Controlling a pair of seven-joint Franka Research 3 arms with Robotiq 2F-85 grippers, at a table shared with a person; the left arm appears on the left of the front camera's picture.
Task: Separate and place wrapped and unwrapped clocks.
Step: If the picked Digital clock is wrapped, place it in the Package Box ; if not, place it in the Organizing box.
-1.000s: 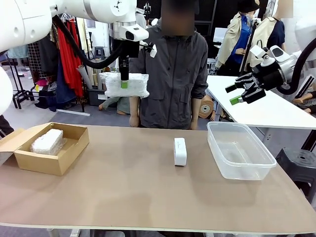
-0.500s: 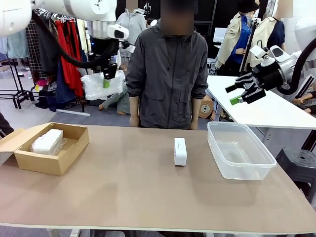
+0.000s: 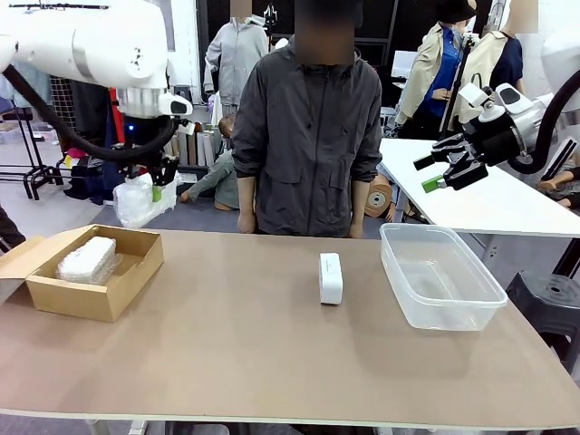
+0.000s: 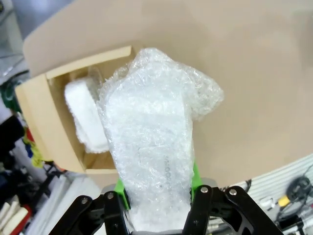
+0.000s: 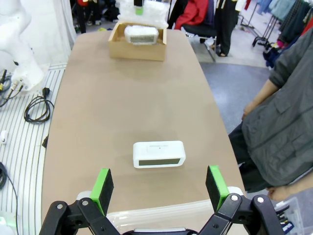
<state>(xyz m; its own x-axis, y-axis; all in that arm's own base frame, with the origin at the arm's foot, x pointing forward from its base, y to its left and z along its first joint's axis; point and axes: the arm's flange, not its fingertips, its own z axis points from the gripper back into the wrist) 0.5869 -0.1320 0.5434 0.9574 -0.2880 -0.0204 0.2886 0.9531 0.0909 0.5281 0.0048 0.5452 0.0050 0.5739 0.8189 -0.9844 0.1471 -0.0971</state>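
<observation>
The left tool [image 3: 156, 192] is clamped on a bubble-wrapped clock [image 3: 134, 201], in the air above the far side of the cardboard box [image 3: 107, 297]. A second wrapped clock [image 3: 88, 258] lies inside the box, and the bare clock [image 3: 331, 277] stands on the worktop [image 3: 236, 362] well right of it. The right tool [image 3: 428, 174], jaws apart and empty, hangs high, farther right.

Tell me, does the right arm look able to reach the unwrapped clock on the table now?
Probably yes. The right gripper is open and empty, raised to the right of the table. The clock stands alone in the middle, left of the empty plastic tub, with nothing over it or around it.
</observation>
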